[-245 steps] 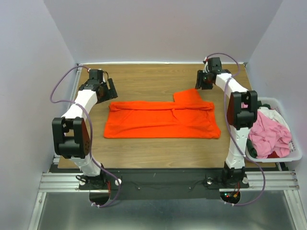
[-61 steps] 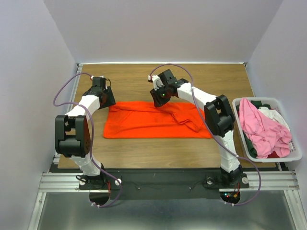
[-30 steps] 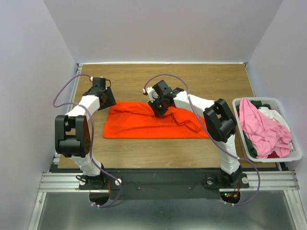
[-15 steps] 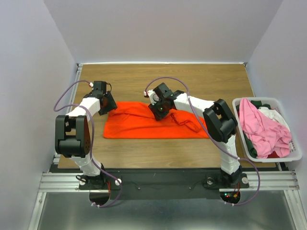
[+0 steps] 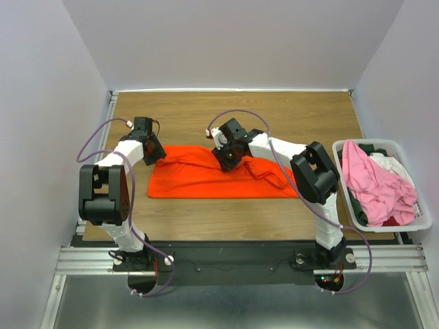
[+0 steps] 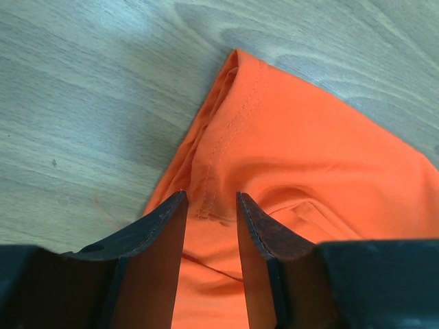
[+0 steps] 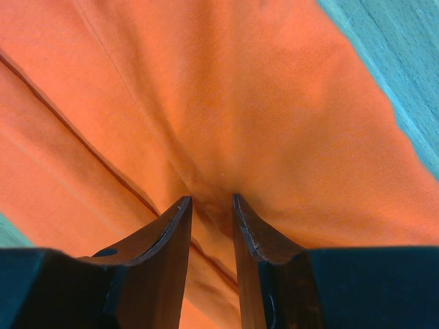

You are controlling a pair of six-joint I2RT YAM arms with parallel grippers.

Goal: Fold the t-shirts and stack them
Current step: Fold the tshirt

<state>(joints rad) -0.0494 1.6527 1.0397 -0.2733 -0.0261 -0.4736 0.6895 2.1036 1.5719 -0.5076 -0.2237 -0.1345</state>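
Note:
A bright orange t-shirt [image 5: 206, 179] lies partly folded along the middle of the wooden table [image 5: 206, 219]. Over its far left corner is my left gripper [image 5: 156, 156], open. Its tips [image 6: 209, 199] stand either side of the stitched hem [image 6: 223, 137], low on the cloth. Near the shirt's centre my right gripper [image 5: 230, 161] is open too. There the jaws [image 7: 211, 200] stand slightly apart around a raised ridge of orange cloth [image 7: 226, 103]. A rumpled fold [image 5: 271, 171] lies to its right.
At the table's right edge stands a white plastic bin [image 5: 425, 221]. It holds a pink shirt [image 5: 381, 185], white cloth [image 5: 392, 163] and dark green cloth [image 5: 367, 147]. Grey walls close in the table's left, back and right.
The right jaws have narrowed at the shirt's centre and lowered slightly. The left gripper moved down onto the shirt's left corner and its jaws narrowed.

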